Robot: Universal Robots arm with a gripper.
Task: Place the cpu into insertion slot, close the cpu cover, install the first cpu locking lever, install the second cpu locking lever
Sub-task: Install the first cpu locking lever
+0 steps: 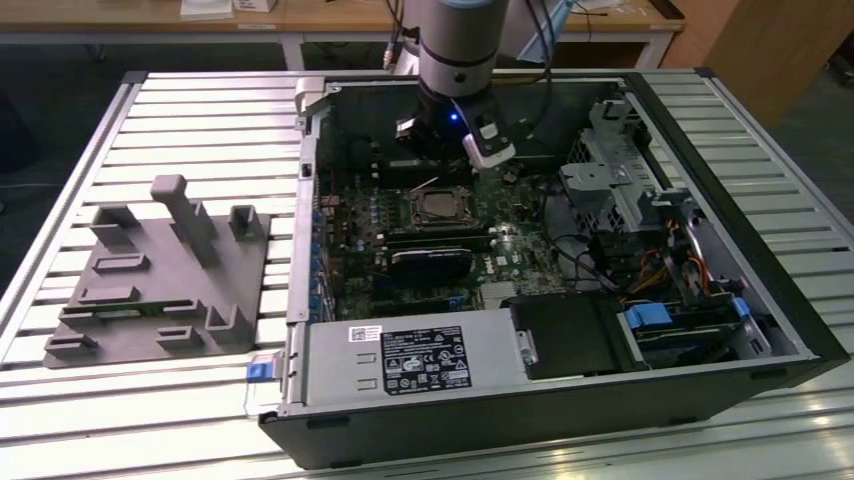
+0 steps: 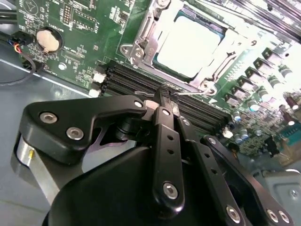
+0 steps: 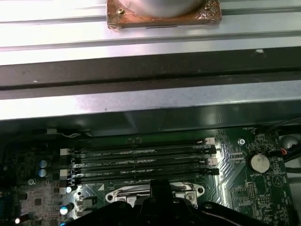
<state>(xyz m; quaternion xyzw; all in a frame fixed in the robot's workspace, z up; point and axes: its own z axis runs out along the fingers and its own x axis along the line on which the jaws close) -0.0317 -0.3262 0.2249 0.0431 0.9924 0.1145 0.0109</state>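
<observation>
While the arm (image 1: 447, 50) reaches down from the far side, the slatted metal tabletop (image 1: 200, 110) carries an open computer case (image 1: 534, 425) lying on its side. A grey moulded fixture (image 1: 160, 280) sits on the slats on the exterior view's left, well apart from the gripper. The power supply (image 1: 414, 360) fills the near corner of the case.

The green motherboard (image 1: 354, 250) lies flat inside. The gripper (image 1: 451, 165) hangs low over it, just on the far side of the insertion slot (image 1: 438, 206). Four long black memory slots (image 3: 141, 162) run side by side between the slot and the case wall.

In the second wrist view the cpu (image 2: 188, 44) is seated in the slot, silvery top up. The cpu cover (image 2: 141, 44) lies down flat around it, with the chip showing through its window.

The fingers (image 2: 162, 122) are narrow, drawn together at the tips. The gripper (image 2: 164, 97) is just beside a thin wire locking lever (image 2: 195, 92) along the socket edge. The fingers do not pinch it; cannot tell if they touch it.

A round coin battery (image 2: 48, 40) sits on the board, off to one side of the memory slots.
</observation>
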